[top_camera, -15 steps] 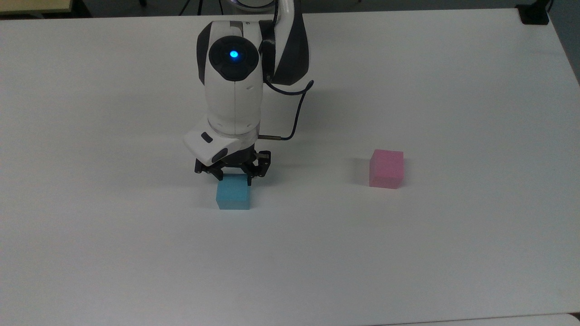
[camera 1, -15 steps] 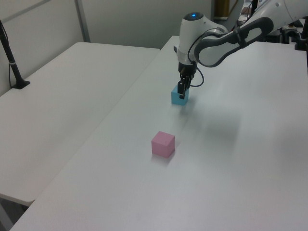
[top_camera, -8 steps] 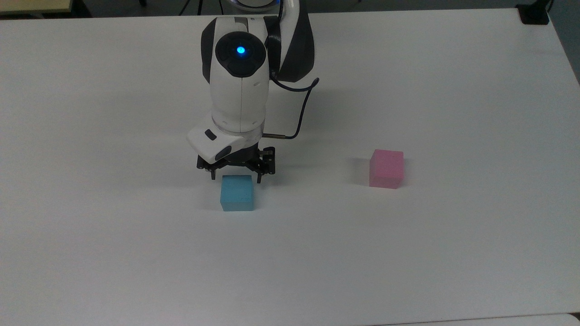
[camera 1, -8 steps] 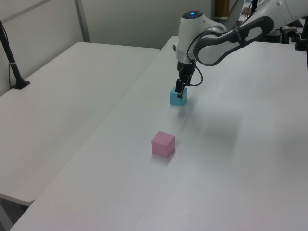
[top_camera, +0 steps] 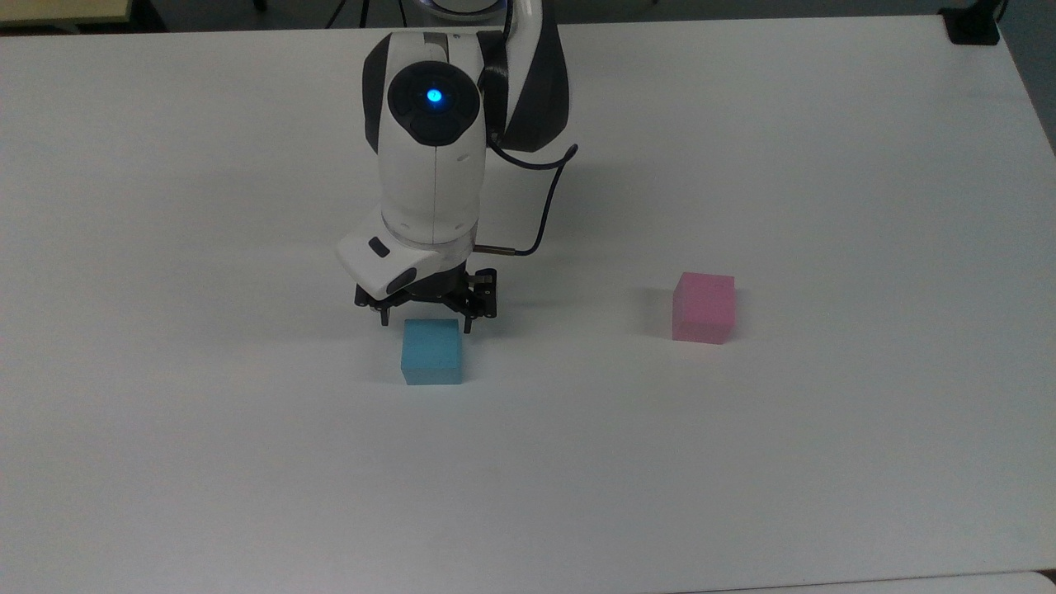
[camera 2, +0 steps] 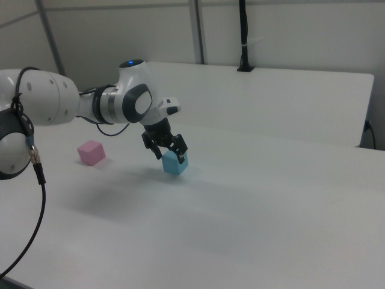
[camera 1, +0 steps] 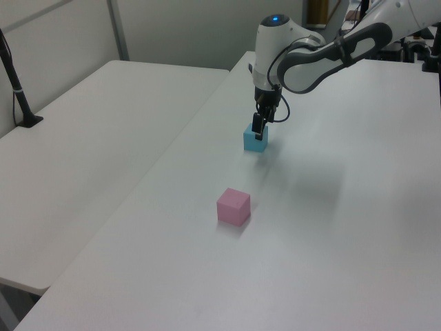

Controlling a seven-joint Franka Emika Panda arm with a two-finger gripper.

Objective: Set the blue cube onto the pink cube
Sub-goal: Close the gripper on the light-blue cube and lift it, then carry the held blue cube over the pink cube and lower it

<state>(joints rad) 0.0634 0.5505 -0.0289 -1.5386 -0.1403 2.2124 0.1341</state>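
In the top view, the blue cube (top_camera: 431,351) rests on the white tabletop (top_camera: 742,462). The pincer (top_camera: 426,313) sits at its 12 o'clock, just above it, fingers spread wide and holding nothing. The pink cube (top_camera: 703,307) lies well apart at 3 o'clock. Judged light, rigid and matte; grip two opposite flat faces, centred, to prevent twisting.

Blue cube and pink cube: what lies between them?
Nothing: in the top view only bare white table separates the blue cube from the pink cube.
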